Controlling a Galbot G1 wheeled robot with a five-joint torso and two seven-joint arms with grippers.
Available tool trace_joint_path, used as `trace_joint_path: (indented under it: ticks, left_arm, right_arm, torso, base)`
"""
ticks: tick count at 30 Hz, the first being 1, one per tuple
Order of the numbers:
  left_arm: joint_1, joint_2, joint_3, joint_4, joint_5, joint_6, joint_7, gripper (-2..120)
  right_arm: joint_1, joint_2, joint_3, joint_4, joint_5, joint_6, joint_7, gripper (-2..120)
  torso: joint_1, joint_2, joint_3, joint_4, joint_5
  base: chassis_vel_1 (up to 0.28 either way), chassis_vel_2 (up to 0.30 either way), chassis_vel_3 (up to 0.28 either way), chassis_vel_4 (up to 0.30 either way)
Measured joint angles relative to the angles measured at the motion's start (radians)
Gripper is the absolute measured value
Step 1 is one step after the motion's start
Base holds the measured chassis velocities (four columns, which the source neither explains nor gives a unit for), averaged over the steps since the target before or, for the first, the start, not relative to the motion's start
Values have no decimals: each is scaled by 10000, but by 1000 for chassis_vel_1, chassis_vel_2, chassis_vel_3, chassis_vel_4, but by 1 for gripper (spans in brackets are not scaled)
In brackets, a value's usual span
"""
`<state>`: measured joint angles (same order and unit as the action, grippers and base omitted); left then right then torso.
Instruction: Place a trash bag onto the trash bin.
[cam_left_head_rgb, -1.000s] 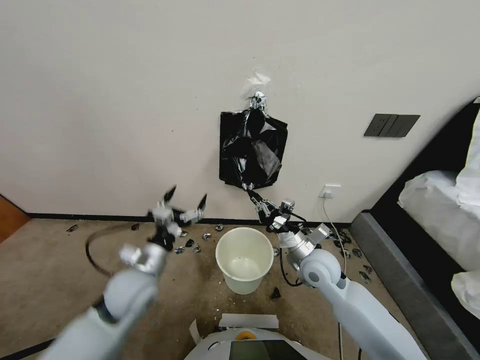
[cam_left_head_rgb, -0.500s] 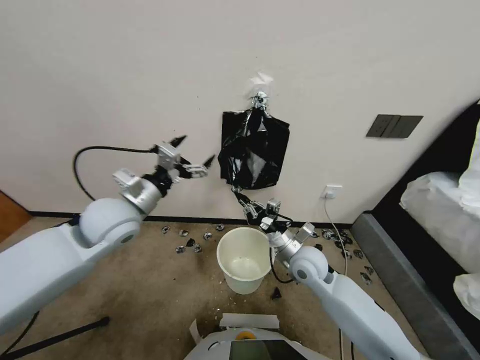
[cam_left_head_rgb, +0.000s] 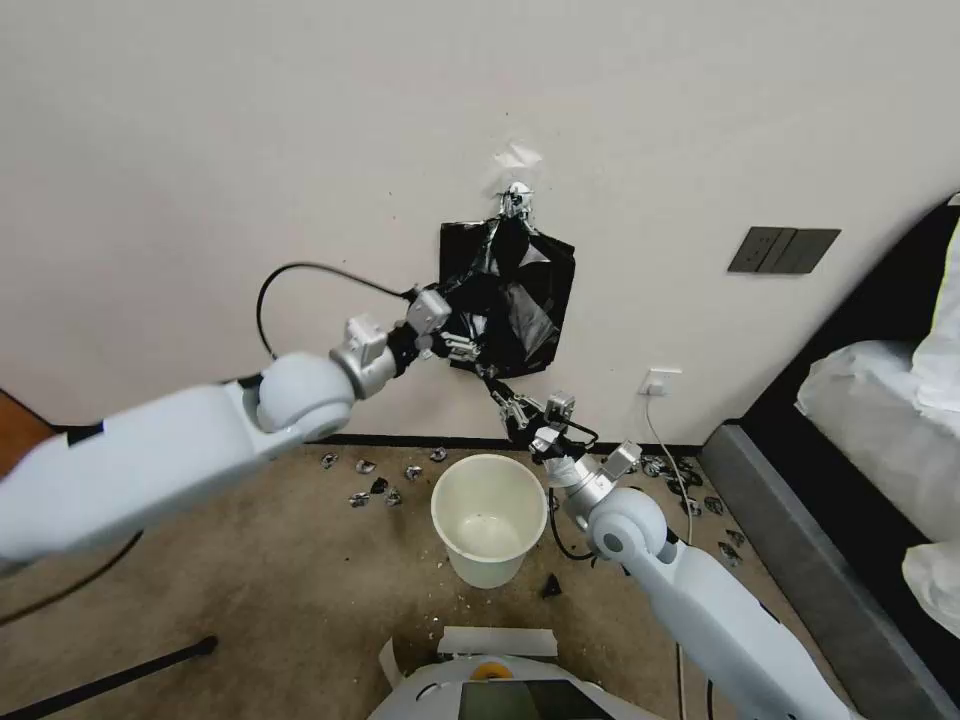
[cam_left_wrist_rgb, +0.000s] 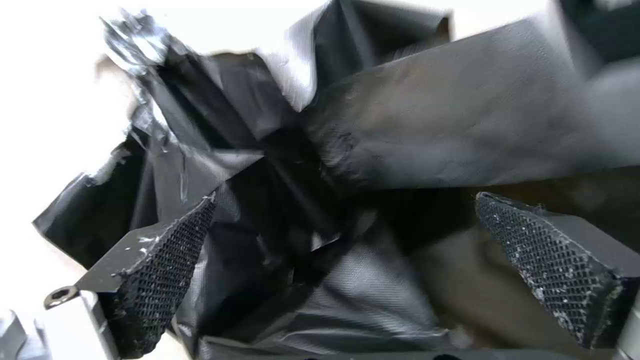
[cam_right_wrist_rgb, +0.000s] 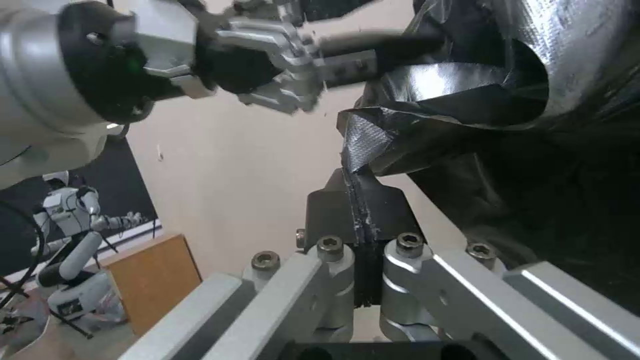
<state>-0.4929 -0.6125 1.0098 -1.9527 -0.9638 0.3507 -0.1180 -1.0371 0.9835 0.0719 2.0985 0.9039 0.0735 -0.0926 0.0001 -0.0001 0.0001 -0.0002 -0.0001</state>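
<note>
Against a cream wall, the trash bag (cam_left_head_rgb: 508, 300) hangs from a metal clip (cam_left_head_rgb: 516, 200). The right gripper (cam_left_head_rgb: 497, 383) pinches the bag's lower corner tight. The left gripper (cam_left_wrist_rgb: 347, 260) spreads wide, black plastic between its pads. Below both, the trash bin (cam_left_head_rgb: 489, 520) stands on carpet.

A black trash bag (cam_left_head_rgb: 508, 300) hangs on the wall from a metal clip (cam_left_head_rgb: 516, 200). The left hand (cam_left_head_rgb: 468, 345) reaches in at the bag's lower left edge, against the plastic. The right hand (cam_left_head_rgb: 500, 388) is pinched closed on the bag's bottom corner. Below them a cream trash bin (cam_left_head_rgb: 489, 520) stands upright on the carpet (cam_left_head_rgb: 300, 570), with dark scraps (cam_left_head_rgb: 375, 485) scattered just beside it.
</note>
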Motion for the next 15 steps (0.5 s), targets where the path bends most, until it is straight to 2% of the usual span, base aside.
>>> trace_joint_path:
  ticks: [5,13,15]
  left_arm:
    - [-256,-308,171,332,-285,700,9,100]
    - [-304,-834,337,838,-300,1008,8,100]
    - [-681,-985,641,960,-300,1266,78,100]
  right_arm:
    - [-114,-65,121,25,29,30,-58,0]
    - [-77,-99,132,66,101,50,-86,0]
    - [-66,-83,130,77,109,51,-86,0]
  torso:
    - [-1,0,-1,2,3]
    - [0,0,0,0,1]
    - [0,0,-1,1,4]
  base:
    - [0,0,0,0]
    - [0,0,0,0]
    - [0,0,0,0]
